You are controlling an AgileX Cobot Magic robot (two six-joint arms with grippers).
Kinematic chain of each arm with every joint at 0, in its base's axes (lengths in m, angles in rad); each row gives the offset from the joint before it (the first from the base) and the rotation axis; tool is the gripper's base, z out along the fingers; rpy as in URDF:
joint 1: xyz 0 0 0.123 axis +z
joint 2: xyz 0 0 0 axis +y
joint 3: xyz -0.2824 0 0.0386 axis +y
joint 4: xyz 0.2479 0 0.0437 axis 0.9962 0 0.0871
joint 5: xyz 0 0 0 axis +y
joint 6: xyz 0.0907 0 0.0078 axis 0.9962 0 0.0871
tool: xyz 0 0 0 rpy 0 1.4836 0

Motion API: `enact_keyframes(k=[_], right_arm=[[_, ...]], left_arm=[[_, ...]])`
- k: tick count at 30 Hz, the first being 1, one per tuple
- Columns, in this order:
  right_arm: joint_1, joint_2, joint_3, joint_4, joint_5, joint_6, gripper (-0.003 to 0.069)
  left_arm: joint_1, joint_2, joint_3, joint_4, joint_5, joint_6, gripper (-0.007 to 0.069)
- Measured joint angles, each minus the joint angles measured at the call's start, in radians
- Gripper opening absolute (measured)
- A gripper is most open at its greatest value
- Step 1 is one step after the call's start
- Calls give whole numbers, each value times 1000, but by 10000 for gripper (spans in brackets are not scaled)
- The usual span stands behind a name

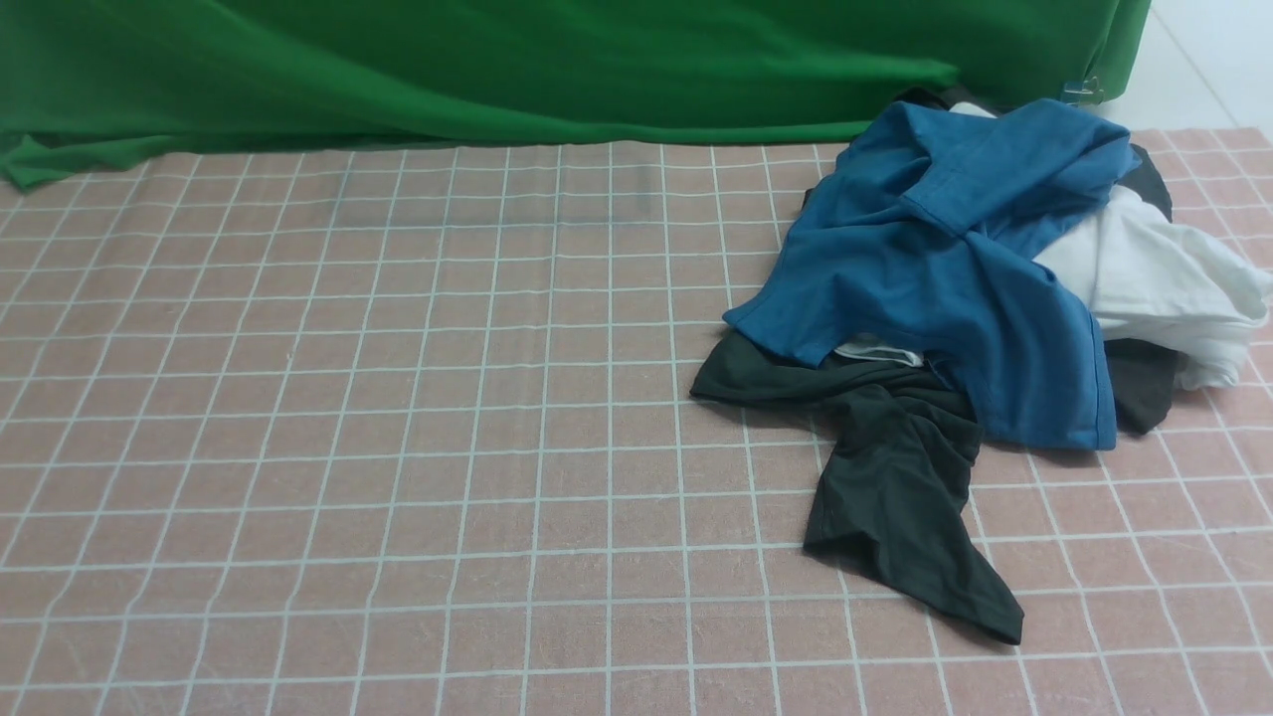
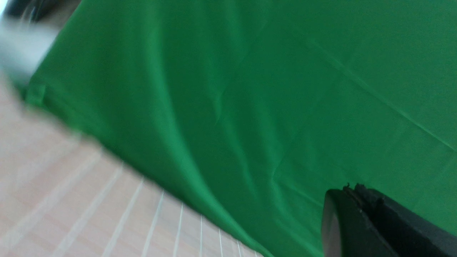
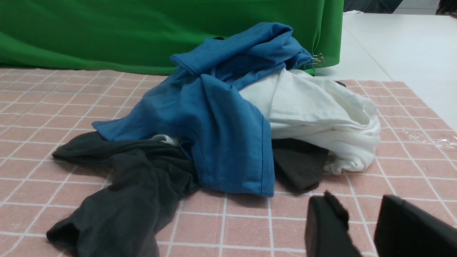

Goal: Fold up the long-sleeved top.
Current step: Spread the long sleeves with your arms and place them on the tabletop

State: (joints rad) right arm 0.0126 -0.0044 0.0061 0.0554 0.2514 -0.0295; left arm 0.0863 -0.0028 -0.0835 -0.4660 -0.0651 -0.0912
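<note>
Front view first, and no arm shows in it at all: just the pink gridded surface (image 1: 398, 418) and, over on the right towards the far edge, a heap of laundry. On top sprawls the blue shirt (image 1: 945, 259), with a white garment (image 1: 1164, 278) bunched against its right side. Underneath is dark fabric that I take to be the long-sleeved top (image 1: 895, 487) (no chest print or cuff shows, so that is a judgement, and some of the dark cloth could belong to another piece). One long dark limb trails out of the heap towards the robot and lies on the surface; the rest is pinned under the blue shirt.

Over to the right wrist view: the right end effector (image 3: 358, 208) is held well above the table, back from the heap, jaws parted with nothing between them. The left wrist view is blurred and faces the green backdrop (image 2: 250, 107); the left end effector (image 2: 353, 200) is clenched tight on nothing.

So where are we? Right at the start, by my reading. Nothing is folded or spread, and the top is not even out of the heap. Left to do: pull it clear of the blue shirt, lay it flat, then sleeves in and body over.
</note>
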Motion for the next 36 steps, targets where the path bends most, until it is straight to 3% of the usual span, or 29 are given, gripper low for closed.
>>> enact_keyframes(k=[4,7,12,14,15,17,19,25,31,36], right_arm=[[0,0,0,0,-23,0,241],[0,0,0,32,-94,56,241],[0,0,0,99,-340,317,241],[0,0,0,103,-386,363,241],[1,0,0,107,-409,435,233],[7,1,-7,109,-384,464,224],[51,56,-88,114,-200,456,185],[259,442,-493,111,308,180,169],[394,832,-761,40,477,109,243],[372,1139,-941,-85,529,97,330]], left_arm=[[-1,56,-135,185,126,15,21],[-3,153,-229,210,285,109,21],[-45,361,-386,63,583,417,21],[-64,413,-413,6,655,490,21],[-91,494,-444,-81,711,601,21],[-105,529,-456,-113,723,650,21],[-129,598,-469,-182,690,721,21],[-203,754,-472,-262,645,835,21],[-334,859,-510,-292,674,928,21],[-443,882,-649,-300,702,950,21]])
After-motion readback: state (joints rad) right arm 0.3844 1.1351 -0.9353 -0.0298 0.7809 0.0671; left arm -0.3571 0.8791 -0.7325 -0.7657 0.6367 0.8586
